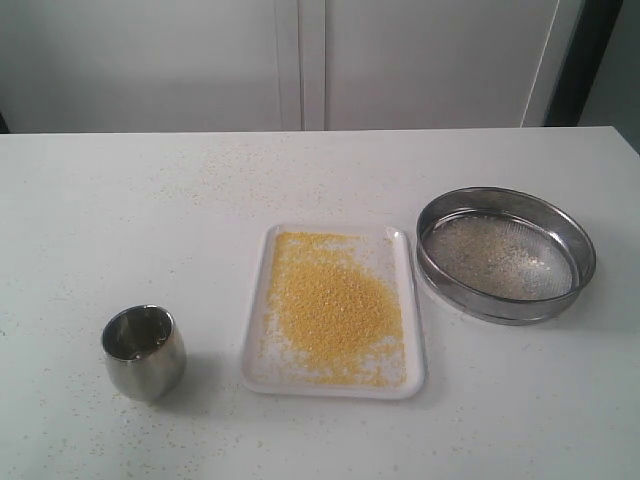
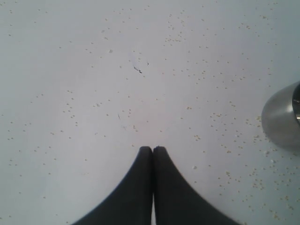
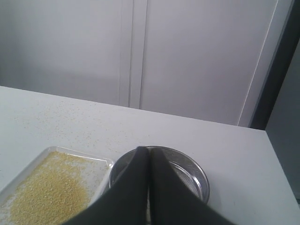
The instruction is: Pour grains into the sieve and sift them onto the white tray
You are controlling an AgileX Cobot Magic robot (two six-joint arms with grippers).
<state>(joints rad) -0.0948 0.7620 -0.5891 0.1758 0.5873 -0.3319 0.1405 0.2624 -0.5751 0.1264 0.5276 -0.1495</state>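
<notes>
Left gripper [image 2: 153, 149] and right gripper [image 3: 149, 150] are pressed together, empty; grains [image 1: 335, 310] are heaped on the white tray [image 1: 415, 300]; sifting is judged done.

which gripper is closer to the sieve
Right. The right gripper points nearly level, high up and well back from the sieve. The left gripper is over the table beside the steel cup, across the white tray from the sieve.
</notes>
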